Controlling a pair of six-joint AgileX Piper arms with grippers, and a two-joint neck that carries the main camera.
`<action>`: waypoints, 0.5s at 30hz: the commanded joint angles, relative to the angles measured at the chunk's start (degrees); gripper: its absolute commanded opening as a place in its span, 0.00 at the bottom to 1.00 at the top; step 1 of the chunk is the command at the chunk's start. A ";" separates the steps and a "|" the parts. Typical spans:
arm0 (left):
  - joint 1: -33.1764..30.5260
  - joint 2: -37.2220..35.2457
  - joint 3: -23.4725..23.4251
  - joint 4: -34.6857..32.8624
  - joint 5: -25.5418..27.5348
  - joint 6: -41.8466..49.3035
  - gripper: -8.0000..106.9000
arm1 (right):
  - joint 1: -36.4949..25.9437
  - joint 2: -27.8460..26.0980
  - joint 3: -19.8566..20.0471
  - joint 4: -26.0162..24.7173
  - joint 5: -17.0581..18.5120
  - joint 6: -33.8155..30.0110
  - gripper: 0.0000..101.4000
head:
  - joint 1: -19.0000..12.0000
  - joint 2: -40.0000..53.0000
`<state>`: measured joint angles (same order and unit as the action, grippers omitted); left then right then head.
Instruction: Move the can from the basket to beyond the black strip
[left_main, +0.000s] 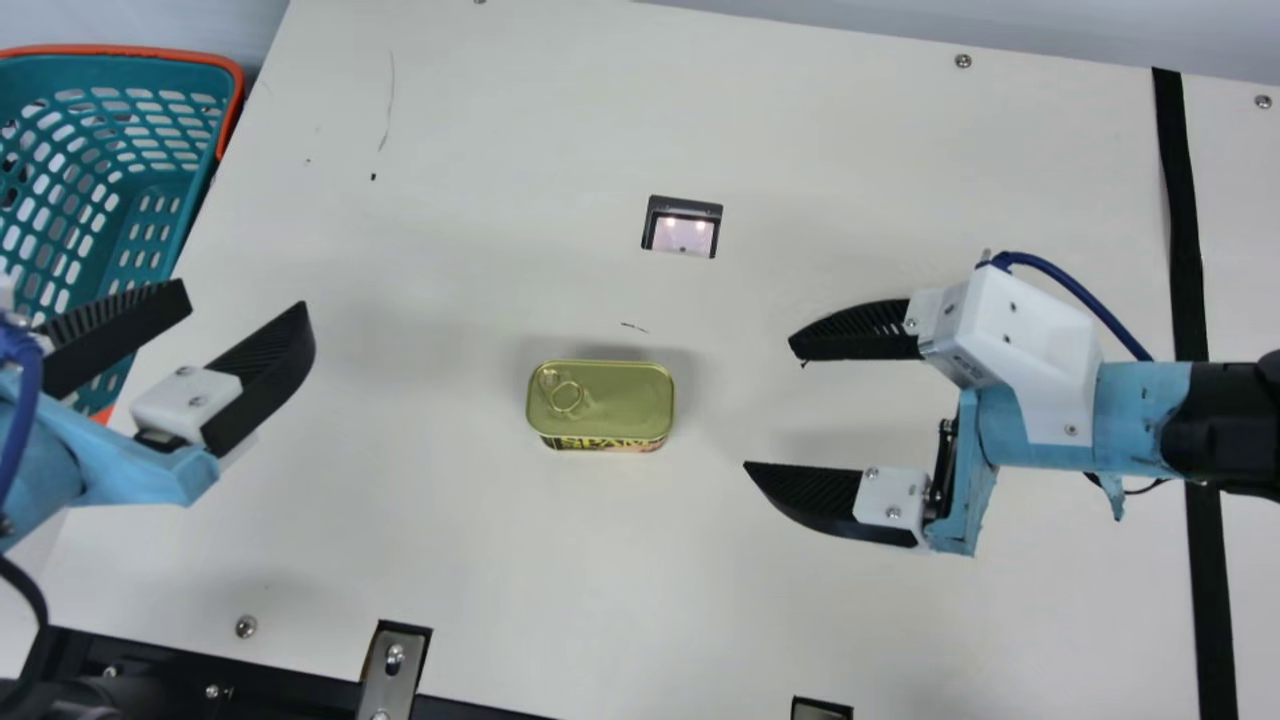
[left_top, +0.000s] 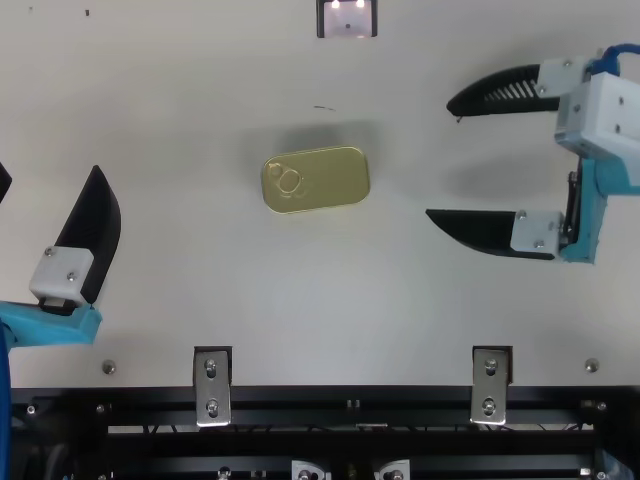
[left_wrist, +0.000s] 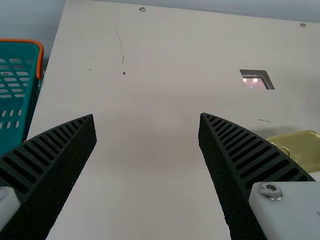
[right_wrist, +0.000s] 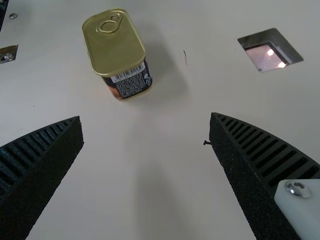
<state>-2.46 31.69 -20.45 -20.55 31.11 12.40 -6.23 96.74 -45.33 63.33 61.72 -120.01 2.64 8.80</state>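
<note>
- Gape wide around nothing at the right gripper (left_main: 768, 404), pointing toward the can (left_main: 602, 400).
- Slide in low, probably straddling both long sides; close evenly to avoid tipping or skewing.
- Lift clear, then draw well back to land past the black strip (left_main: 1185, 230).
- Find the can upright on the table (left_main: 450, 560), between both grippers, already out of the basket (left_main: 120, 49).
- Gape wide at the left gripper (left_main: 247, 295) too, gripping nothing, near the basket.
- See slotted basket walls; cannot tell the full contents.
</note>
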 joint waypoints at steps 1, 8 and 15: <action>0.00 0.00 0.00 0.00 0.00 0.00 0.85 | 0.55 -0.91 -0.43 -0.80 -0.45 0.54 1.00 | -0.22 -0.07; 0.00 0.00 0.00 0.00 0.00 0.00 0.85 | 5.60 -5.76 -5.01 -7.53 -1.70 9.75 1.00 | -0.22 -0.07; 0.00 0.00 0.00 0.00 0.00 0.00 0.85 | 13.06 -8.79 -12.71 -18.93 -1.68 23.46 1.00 | -0.22 -0.07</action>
<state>-2.46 31.69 -20.45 -20.55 31.11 12.40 4.74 88.12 -55.63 48.64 60.21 -102.42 2.64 8.80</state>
